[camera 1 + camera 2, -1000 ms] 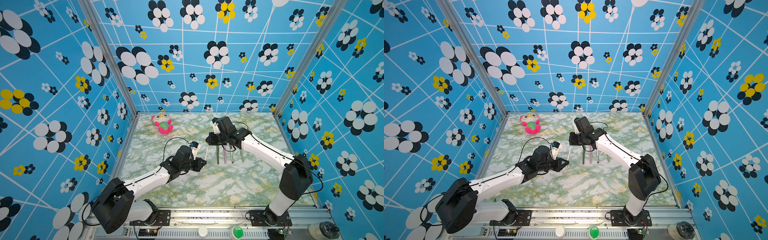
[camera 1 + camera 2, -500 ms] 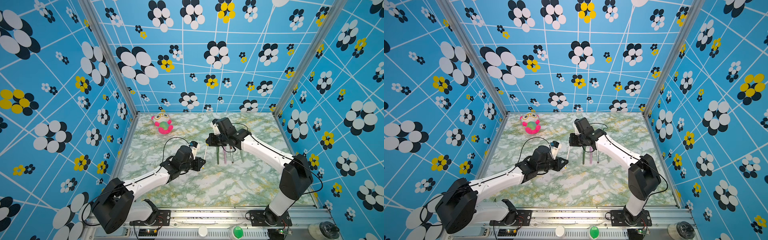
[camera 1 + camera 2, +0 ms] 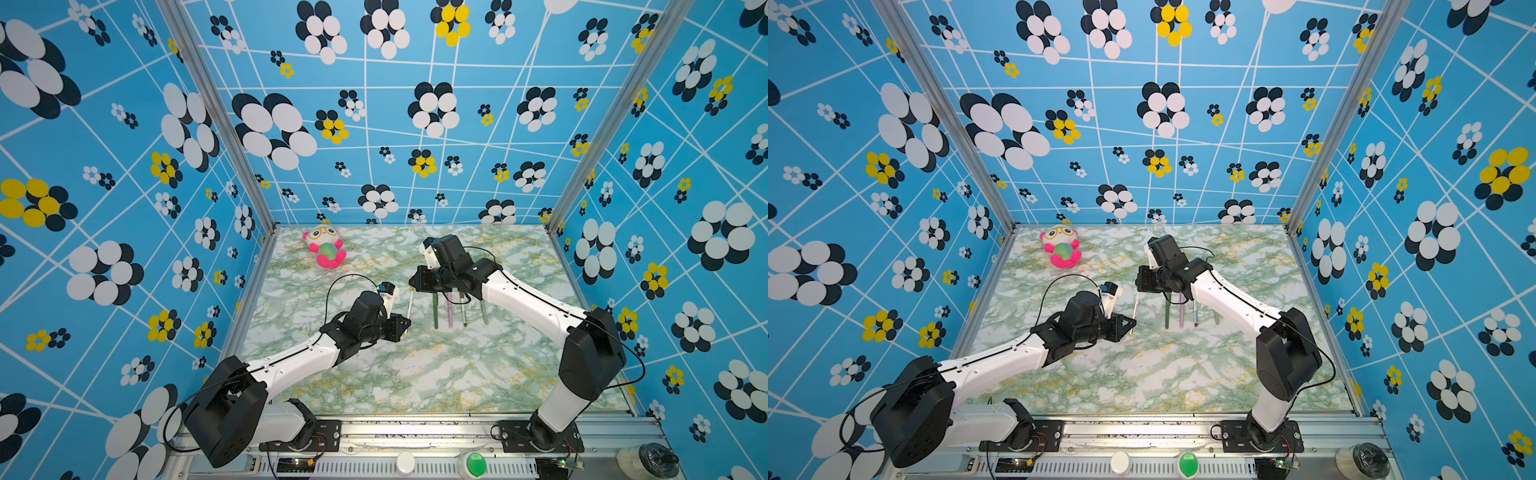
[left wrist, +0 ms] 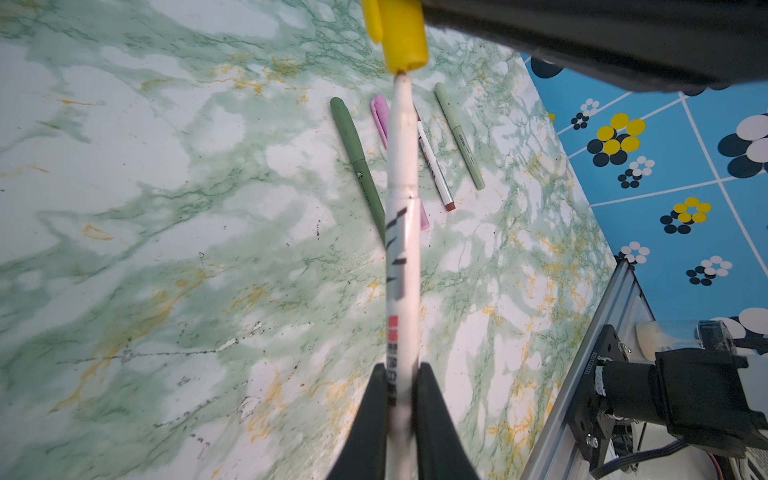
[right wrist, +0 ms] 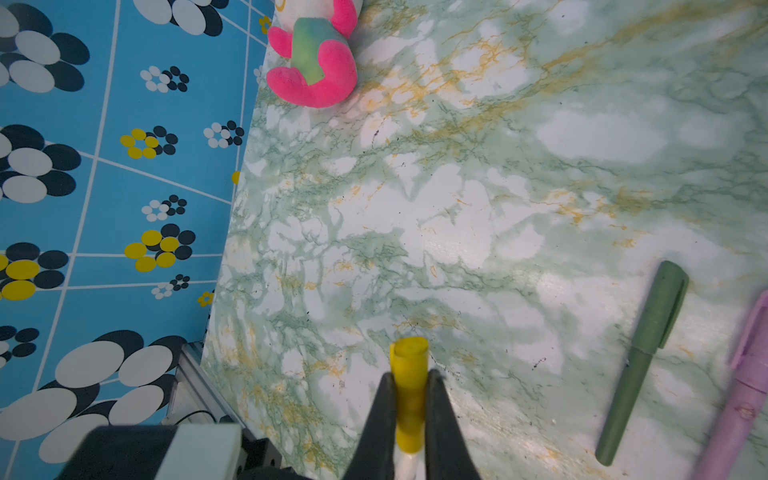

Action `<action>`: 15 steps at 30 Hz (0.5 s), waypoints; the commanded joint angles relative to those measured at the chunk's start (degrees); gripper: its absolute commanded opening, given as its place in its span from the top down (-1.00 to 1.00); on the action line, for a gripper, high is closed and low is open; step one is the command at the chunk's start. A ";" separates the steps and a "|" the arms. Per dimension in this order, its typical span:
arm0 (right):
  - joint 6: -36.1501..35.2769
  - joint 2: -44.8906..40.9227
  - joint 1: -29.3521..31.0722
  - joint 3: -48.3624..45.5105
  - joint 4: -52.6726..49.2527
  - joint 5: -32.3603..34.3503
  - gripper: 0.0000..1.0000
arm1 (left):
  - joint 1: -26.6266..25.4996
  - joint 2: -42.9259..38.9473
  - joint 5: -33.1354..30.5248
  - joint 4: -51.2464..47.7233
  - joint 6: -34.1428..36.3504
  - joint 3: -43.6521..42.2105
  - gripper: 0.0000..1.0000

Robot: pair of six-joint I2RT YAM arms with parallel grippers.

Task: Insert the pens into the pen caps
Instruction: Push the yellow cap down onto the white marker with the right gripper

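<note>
A: Left wrist view: L gripper [image 4: 401, 370] clamped tight on white pen [image 4: 401, 187], low on the barrel. Tip right at mouth of yellow cap [image 4: 403, 37], touching it; not seated yet, by the look.

B: Right wrist view: R gripper [image 5: 409, 378] pinched shut on that cap, mid-body. Bit of white pen showing at the cap's near end.

A: Beyond that, four more on table [image 4: 166, 208], side by side: dark green pen [image 4: 357, 158], pink pen [image 4: 380, 112], brown-ended pen [image 4: 434, 166], pale green pen [image 4: 459, 137]. Green & pink look capped; can't tell for the other two.

B: Risks?

A: Pen gripped far from its tip, so a long lever. Any angle error and the tip catches the cap rim, skids past, or the pen pivots in the pads. Cap could also slide back through R pads if pushed hard w/o seating. Wants axes lined up and a slow push.

B: Vs 1 s ago?

A: Top views: R gripper barely shifted. L gripper approx same spot. Row on table unmoved.
</note>
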 commanded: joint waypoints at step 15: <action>1.44 -1.16 -0.37 -2.95 1.33 -1.46 0.85 | -0.31 -2.56 -2.53 1.31 0.16 -0.52 1.00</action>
